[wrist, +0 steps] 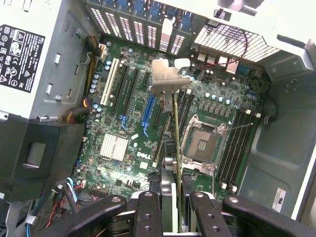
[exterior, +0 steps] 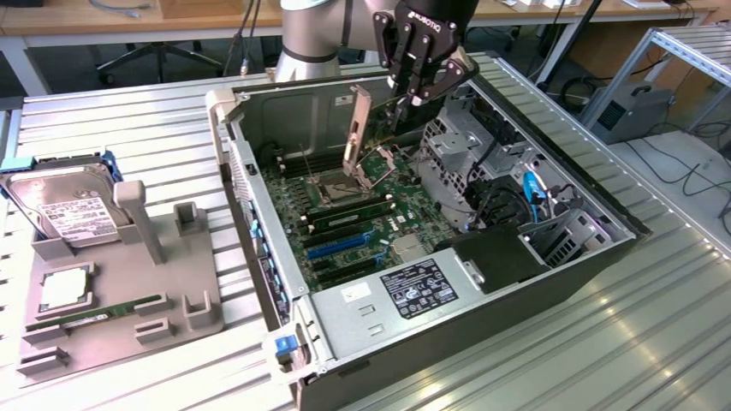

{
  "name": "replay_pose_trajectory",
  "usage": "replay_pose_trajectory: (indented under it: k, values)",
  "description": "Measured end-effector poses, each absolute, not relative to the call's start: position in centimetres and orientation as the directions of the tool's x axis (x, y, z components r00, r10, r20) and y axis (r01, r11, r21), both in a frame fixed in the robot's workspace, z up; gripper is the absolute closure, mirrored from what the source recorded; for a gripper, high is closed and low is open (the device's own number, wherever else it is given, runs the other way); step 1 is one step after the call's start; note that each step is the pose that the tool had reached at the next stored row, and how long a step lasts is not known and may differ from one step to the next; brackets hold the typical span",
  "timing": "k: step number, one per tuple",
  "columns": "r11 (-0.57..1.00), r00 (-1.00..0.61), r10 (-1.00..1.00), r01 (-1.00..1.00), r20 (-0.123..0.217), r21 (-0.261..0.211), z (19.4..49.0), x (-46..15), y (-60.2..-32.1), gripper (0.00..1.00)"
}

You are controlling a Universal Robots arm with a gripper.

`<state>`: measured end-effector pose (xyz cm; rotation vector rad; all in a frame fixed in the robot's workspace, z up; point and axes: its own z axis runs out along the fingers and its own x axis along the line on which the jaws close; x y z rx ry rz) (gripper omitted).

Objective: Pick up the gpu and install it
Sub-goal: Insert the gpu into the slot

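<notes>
The gpu [exterior: 361, 124] hangs upright inside the open computer case [exterior: 257, 111], above the motherboard [exterior: 395, 227]. Its pale metal bracket strip points down toward the CPU socket area and its dark board runs back up into my gripper [exterior: 413, 96], which is shut on the card's upper edge. In the wrist view I see the gpu [wrist: 176, 143] edge-on, with its bent bracket tab at the far end over the board. My gripper [wrist: 177, 200] clamps it between two black fingers [wrist: 148, 212]. The card hovers above the expansion slots [wrist: 146, 116] without touching them.
A power supply [exterior: 402, 291] fills the case's near end, and a drive cage with cables [exterior: 474, 167] lines the exterior view's right side. A grey fixture [exterior: 171, 265] on the exterior view's left carries a hard drive [exterior: 71, 214], a processor [exterior: 63, 288] and a green memory stick [exterior: 98, 312].
</notes>
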<state>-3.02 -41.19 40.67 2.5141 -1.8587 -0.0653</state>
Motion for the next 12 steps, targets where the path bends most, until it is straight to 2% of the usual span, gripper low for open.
replay_pose_trajectory:
  k: [12]
  values:
    - [-0.318,0.318,-0.948,-0.947,-0.025,0.036,40.66,-3.02,-41.19,0.73]
